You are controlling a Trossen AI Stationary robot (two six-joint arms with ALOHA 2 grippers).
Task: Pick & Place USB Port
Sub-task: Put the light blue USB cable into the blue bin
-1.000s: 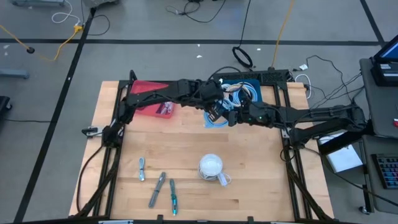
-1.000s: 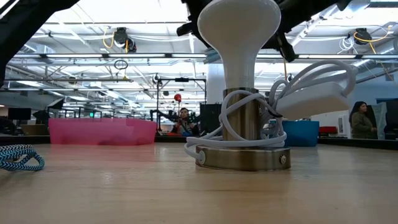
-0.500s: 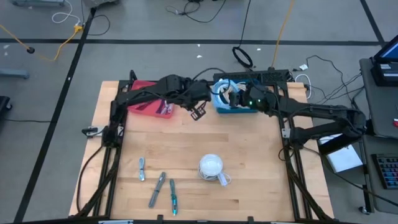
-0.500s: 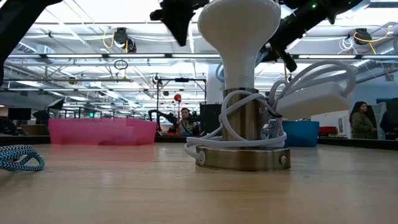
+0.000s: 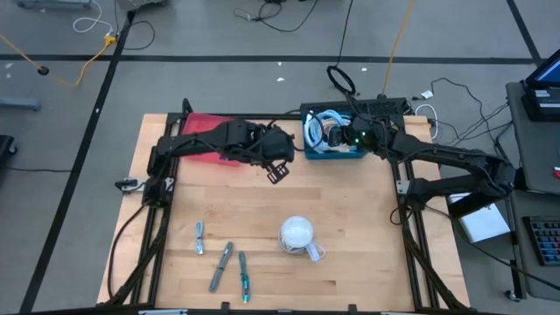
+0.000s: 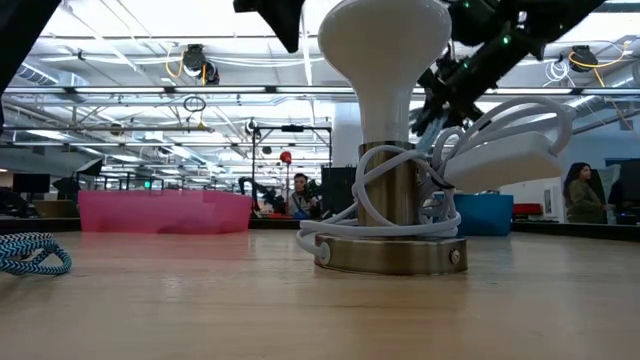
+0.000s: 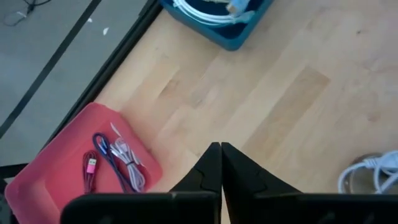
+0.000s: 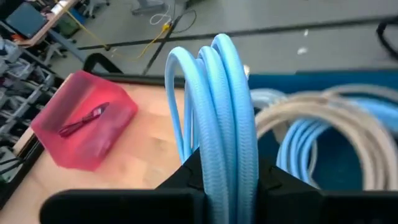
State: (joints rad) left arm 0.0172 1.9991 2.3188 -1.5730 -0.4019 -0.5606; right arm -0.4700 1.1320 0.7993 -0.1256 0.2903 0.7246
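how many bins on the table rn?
2. The red bin at the table's back left, partly under the left arm; the blue bin at back centre-right, full of coiled cables, under the right arm.

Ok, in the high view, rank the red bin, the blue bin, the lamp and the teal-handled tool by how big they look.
1. Blue bin and red bin, too close to rank; arms hide part of each.
2. Lamp.
3. Teal-handled tool, smallest.

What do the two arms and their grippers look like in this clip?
Both arms are dark, slim and jointed. The left gripper has two black, wedge-shaped fingers tapering to narrow tips. The right gripper has matching black fingers, and a small green light glows on its wrist.
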